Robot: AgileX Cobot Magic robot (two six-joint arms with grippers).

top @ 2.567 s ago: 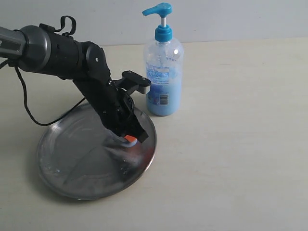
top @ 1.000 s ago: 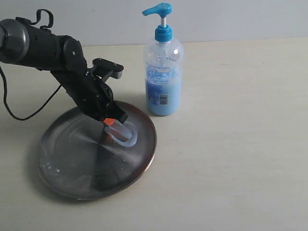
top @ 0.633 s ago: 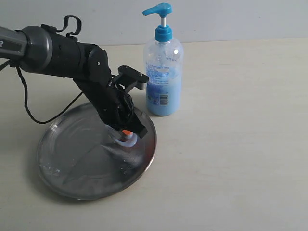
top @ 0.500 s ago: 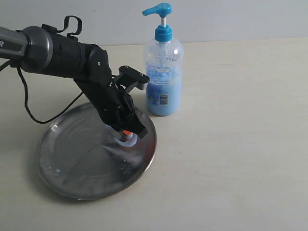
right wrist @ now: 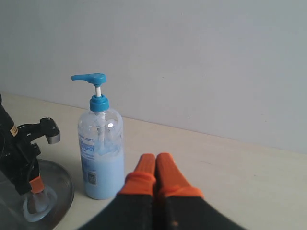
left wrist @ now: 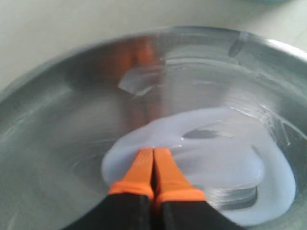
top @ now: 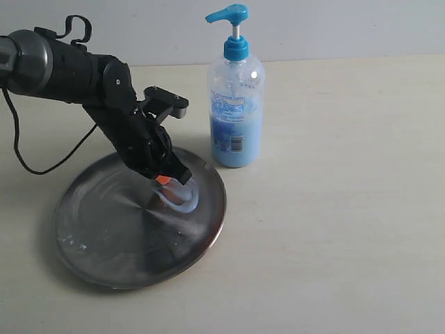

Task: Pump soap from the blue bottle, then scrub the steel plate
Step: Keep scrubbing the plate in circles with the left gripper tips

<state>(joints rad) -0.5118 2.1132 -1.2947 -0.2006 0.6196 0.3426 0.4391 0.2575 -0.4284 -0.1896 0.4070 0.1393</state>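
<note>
Beige tabletop (top: 334, 209) filling most of the frame, meeting a pale grey wall (top: 334, 28) along the top edge. Standing upright at upper centre of the exterior view: the blue bottle (top: 236, 118), long axis vertical, pump spout pointing toward the left of the frame, label and barcode facing the camera. Holding light blue liquid in roughly its lower half, clear plastic above.

Lying flat at lower left: the steel plate (top: 97, 236), round, rim up, its right edge just beside the bottle's base, contact impossible to tell. Carrying a pale blue patch of soap (top: 188, 202) on its right part, smeared into a ring, with faint streaks on the metal around it.

Reaching down from the upper left of the frame into that patch: the left gripper (top: 169, 182), 2 orange fingertips pressed together with nothing between them, tips touching the soap. Trailing along the far left edge: 1 black cable (top: 24, 156).

Hanging well apart from bottle and plate, shown in its own wrist view: the right gripper (right wrist: 155, 160), jaws together, gripping nothing.
</note>
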